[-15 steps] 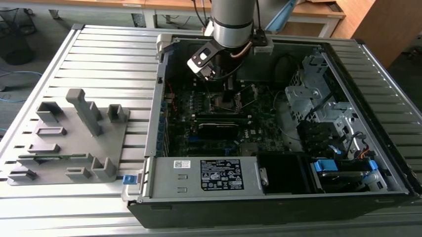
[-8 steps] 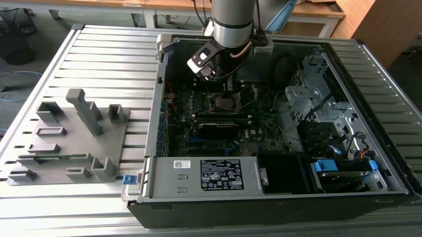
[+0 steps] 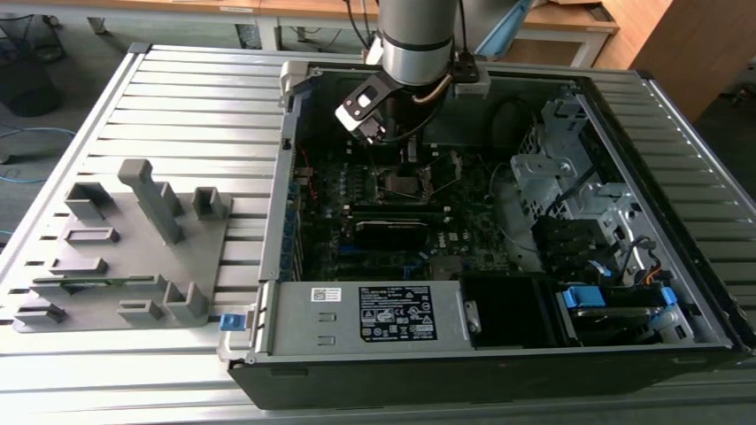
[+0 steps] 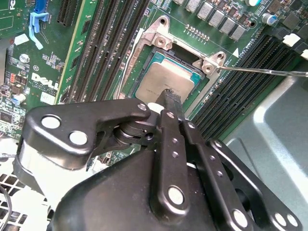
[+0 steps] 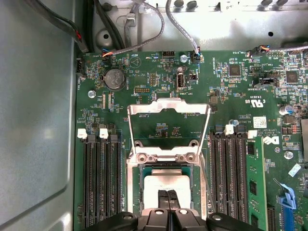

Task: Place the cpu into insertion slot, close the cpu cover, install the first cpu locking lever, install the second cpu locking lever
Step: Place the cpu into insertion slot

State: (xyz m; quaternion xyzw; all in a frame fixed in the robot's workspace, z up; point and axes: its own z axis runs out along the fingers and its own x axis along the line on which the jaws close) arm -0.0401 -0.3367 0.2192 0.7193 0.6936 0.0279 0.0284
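The cpu (image 5: 166,183), a flat square chip with a dull silver top, lies flat in the insertion slot (image 5: 131,187) on the green motherboard; it is also seen in the second wrist view (image 4: 161,79). The cpu cover (image 5: 168,107), a thin silver frame with an open centre, is swung back on its hinge, away from the socket. My gripper (image 5: 169,196) hangs right over the chip with its two black fingers pressed together and their tips at the chip's top. In the exterior view the gripper (image 3: 408,159) reaches down into the case. A thin locking lever (image 4: 264,71) sticks out sideways from the socket.
Long black memory slots (image 5: 101,183) flank the socket on both sides. Cables (image 5: 120,48) run along the case wall behind the board. The case holds a power supply (image 3: 378,314) at the front and drive cages (image 3: 555,168) on the exterior view's right. A grey fixture tray (image 3: 124,257) sits outside.
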